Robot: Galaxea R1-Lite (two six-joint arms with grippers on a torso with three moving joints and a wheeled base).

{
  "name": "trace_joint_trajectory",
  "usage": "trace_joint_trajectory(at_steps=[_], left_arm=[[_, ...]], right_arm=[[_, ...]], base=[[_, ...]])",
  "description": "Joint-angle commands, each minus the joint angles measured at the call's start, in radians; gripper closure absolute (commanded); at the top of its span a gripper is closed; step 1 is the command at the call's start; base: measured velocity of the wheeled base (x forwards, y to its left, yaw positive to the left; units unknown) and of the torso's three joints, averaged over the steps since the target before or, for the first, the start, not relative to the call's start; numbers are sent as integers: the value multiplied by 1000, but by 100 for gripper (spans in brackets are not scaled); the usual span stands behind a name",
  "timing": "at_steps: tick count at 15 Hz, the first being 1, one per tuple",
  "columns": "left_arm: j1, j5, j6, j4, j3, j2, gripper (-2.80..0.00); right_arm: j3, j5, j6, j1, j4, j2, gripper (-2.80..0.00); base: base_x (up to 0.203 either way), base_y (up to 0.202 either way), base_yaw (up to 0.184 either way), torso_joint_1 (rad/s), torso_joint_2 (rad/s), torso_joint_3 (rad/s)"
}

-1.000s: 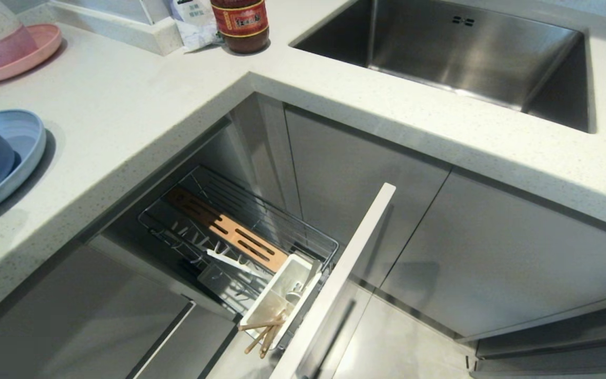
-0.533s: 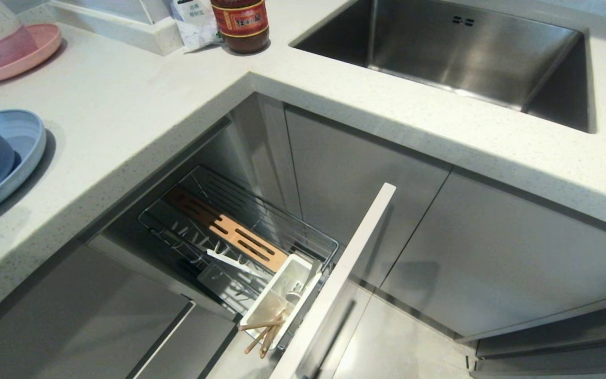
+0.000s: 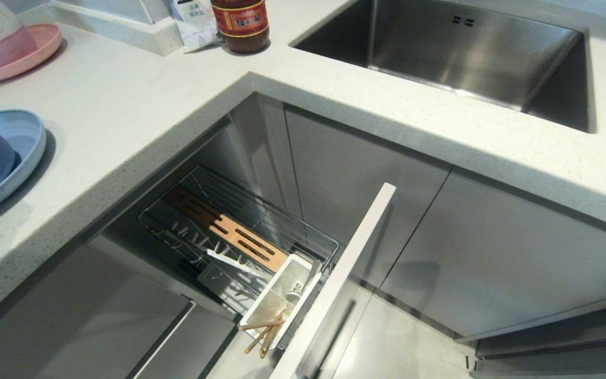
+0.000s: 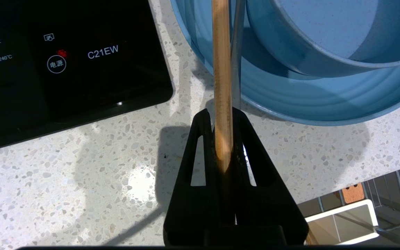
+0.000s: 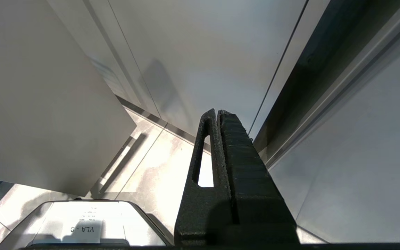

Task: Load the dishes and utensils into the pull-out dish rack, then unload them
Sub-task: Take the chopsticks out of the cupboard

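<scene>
Jaws of the left gripper (image 4: 226, 116) are pinched nearly shut on a wooden chopstick (image 4: 221, 69), and a thin silver strip — probably the fork (image 4: 237, 52) — runs through them alongside it. Both point from the jaws toward the light-blue plate (image 4: 290, 104), which sits on the speckled table (image 4: 82, 180) with the light-blue bowl (image 4: 325, 38) standing in it; whether their tips touch the plate is hidden.

Such slim, stiff, light pieces would likely swivel or slide in a narrow pinch, the smooth metal sooner than the wood, so a hold near the middle of their length seems safest. Plate and bowl look like light matte plastic, best taken by the rim.

Only the left wrist view shows this grip, plus a black induction hob (image 4: 64, 62) beside the plate. In the head view no arm appears; it alone shows the whole pull-out dish rack (image 3: 240, 231) drawn out below the table, with more chopsticks (image 3: 263, 334) leaning from its white utensil box (image 3: 276, 300). The right gripper (image 5: 217, 114) hangs parked by the cabinet doors, jaws pressed together on nothing.
</scene>
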Motion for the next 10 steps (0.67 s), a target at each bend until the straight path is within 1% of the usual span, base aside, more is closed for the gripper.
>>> trace_joint_trajectory(at_steps=[1, 2, 5, 10], left_arm=[[-1, -6, -3, 2, -1, 13, 0], [-1, -26, -3, 2, -2, 18, 0], [-1, -56, -3, 1, -5, 27, 0], [-1, -68, -3, -40, -7, 39, 0]], right_arm=[[2, 0, 0, 0, 0, -4, 0], [2, 0, 0, 0, 0, -4, 0], [2, 0, 0, 1, 0, -3, 0], [2, 0, 0, 0, 0, -4, 0]], base=[[0, 0, 0, 0, 0, 0], [0, 0, 0, 0, 0, 0], [0, 0, 0, 0, 0, 0], [0, 0, 0, 0, 0, 0]])
